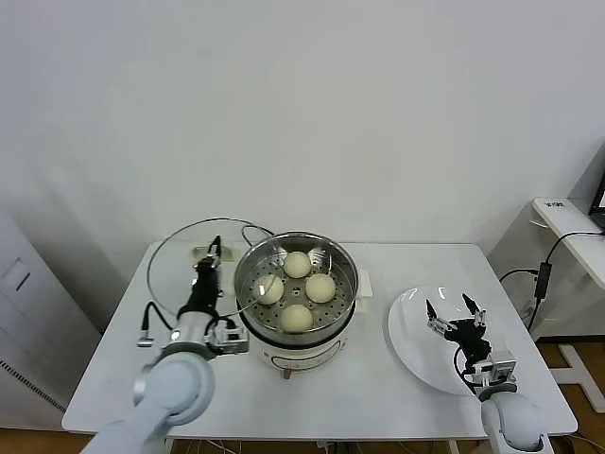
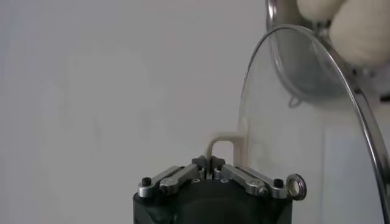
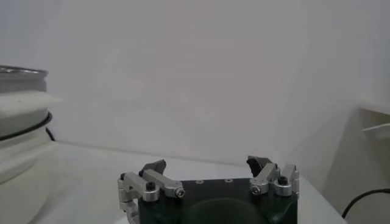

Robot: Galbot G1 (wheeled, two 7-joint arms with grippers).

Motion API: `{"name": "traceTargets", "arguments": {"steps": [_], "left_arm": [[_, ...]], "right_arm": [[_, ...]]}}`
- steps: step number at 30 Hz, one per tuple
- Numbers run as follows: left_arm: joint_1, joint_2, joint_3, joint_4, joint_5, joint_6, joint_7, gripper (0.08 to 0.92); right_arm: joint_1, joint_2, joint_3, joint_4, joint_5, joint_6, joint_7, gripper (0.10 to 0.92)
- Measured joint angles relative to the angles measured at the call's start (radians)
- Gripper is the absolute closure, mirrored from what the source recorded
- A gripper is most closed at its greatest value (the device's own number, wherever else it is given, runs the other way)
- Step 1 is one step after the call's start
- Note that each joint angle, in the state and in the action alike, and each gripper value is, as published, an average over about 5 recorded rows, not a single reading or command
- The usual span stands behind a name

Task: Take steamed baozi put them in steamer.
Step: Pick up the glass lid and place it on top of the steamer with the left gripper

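The steamer (image 1: pixel 248 274), a shiny steel basket on a cream pot base (image 1: pixel 295 355), stands mid-table. Several round cream-white baozi lie inside it, such as the far one (image 1: pixel 297 264) and the near one (image 1: pixel 297 318). My left gripper (image 1: pixel 215 246) is left of the steamer, shut on the cream handle (image 2: pixel 222 143) of the round glass lid (image 1: pixel 175 255), which is held roughly level in the air. The left wrist view shows the gripper (image 2: pixel 209 163), the lid (image 2: pixel 292 146), the basket (image 2: pixel 304 70) and a baozi (image 2: pixel 365 30). My right gripper (image 1: pixel 454 307) is open and empty over the white plate (image 1: pixel 408 342); it also shows in the right wrist view (image 3: pixel 207 163).
A black cord with a plug (image 1: pixel 148 326) hangs from my left arm by the gripper. A white side table (image 1: pixel 567 222) with cables stands off to the right. The steamer's side (image 3: pixel 18 122) shows in the right wrist view.
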Motion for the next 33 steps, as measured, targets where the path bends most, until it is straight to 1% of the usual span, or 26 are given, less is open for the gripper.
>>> {"name": "traceTargets", "arguments": {"steps": [15,24,33], "left_arm": [[-0.103,-0.112,0.165,0.078,0.036,0.041,-0.004,0.890],[-0.131,-0.165,0.211,0.138,0.054,0.054,-0.005,0.890],[-0.149,-0.201,0.243,0.184,0.061,0.059,-0.014,0.890]], "right_arm": [[-0.003,-0.002,0.013,-0.005,0.000,0.000,-0.005,0.203],[-0.006,0.001,0.016,-0.009,0.000,0.002,-0.009,0.203],[-0.006,0.004,0.017,-0.010,0.000,0.004,-0.010,0.203]]}}
